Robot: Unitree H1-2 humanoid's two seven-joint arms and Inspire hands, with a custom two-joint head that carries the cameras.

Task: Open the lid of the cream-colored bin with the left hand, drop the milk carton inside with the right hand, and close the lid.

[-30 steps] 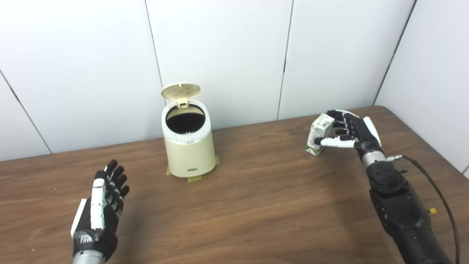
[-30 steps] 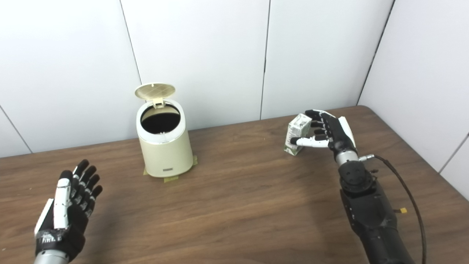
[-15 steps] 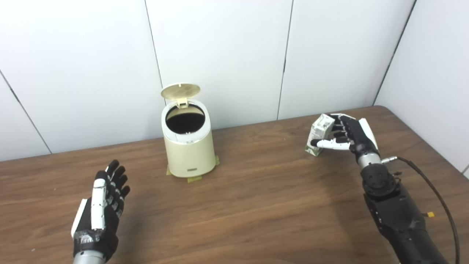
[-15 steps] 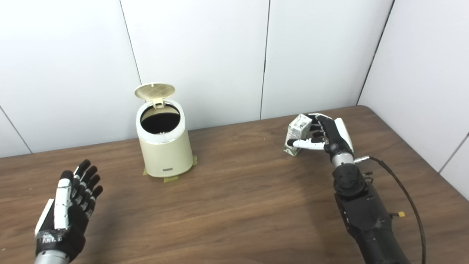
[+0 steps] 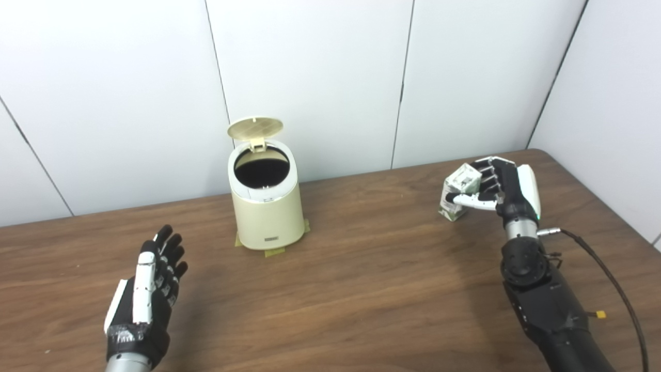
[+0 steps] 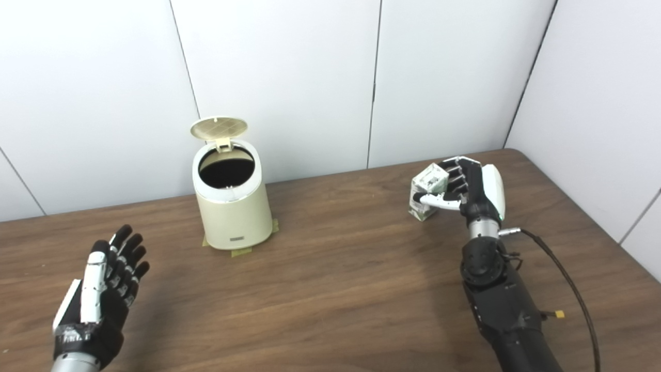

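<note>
The cream-colored bin [image 5: 267, 214] stands at the back middle of the wooden table, its round lid [image 5: 255, 127] tipped up and open, the dark inside showing. My right hand [image 5: 497, 189] is shut on the green-and-white milk carton [image 5: 457, 192] at the right, holding it tilted, its lower edge at or just above the table. My left hand [image 5: 150, 289] is open and empty near the front left, well away from the bin. The same scene shows in the right eye view, with the bin [image 6: 232, 213], the carton [image 6: 426, 191] and my left hand [image 6: 106, 292].
Yellow tape patches [image 5: 274, 252] mark the bin's base. White wall panels stand close behind the table. The table's right edge [image 5: 599, 199] runs near my right arm, where a black cable [image 5: 614, 281] trails.
My right hand has closed on the carton and tipped it, shifting slightly right. My left hand has barely moved. The bin and lid have not moved.
</note>
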